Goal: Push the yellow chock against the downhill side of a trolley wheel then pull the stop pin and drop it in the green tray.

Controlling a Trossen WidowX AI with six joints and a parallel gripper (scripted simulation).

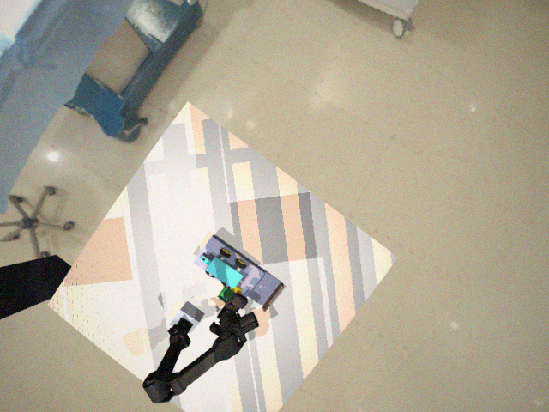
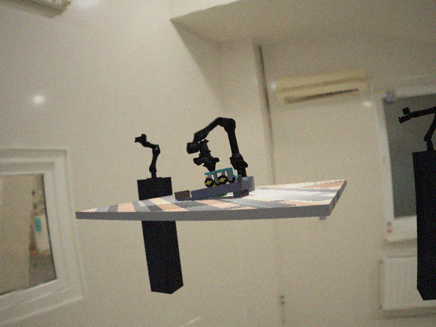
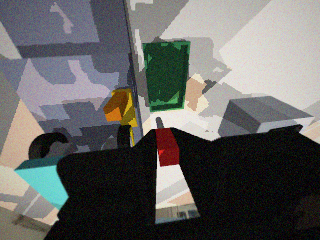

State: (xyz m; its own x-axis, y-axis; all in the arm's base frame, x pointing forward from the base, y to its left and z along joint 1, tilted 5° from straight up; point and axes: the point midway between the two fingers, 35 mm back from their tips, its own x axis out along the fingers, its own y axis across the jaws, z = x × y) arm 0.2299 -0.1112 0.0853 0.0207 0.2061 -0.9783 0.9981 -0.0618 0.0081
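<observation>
Gripping red pin: gripper (image 1: 233, 298) (image 2: 212, 170) (image 3: 162, 132) abv. patterned tbl (image 1: 177, 195) (image 2: 211, 215); AC (image 2: 321, 86) on rm wall.

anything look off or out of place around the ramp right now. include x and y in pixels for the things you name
Nothing stands out. The trolley (image 1: 225, 272) (image 2: 221, 172) sits upright on the ramp (image 1: 268, 287) (image 2: 208, 190), the green tray (image 1: 226, 294) (image 3: 167, 76) lies beside it, and the gripper (image 3: 162, 132) holds the red-headed stop pin (image 3: 168, 150).

Pin head (image 3: 167, 148) matt red; pin shank (image 3: 159, 122) grey, perhaps metal; tray (image 3: 167, 76) smooth, plastic-looking.
</observation>
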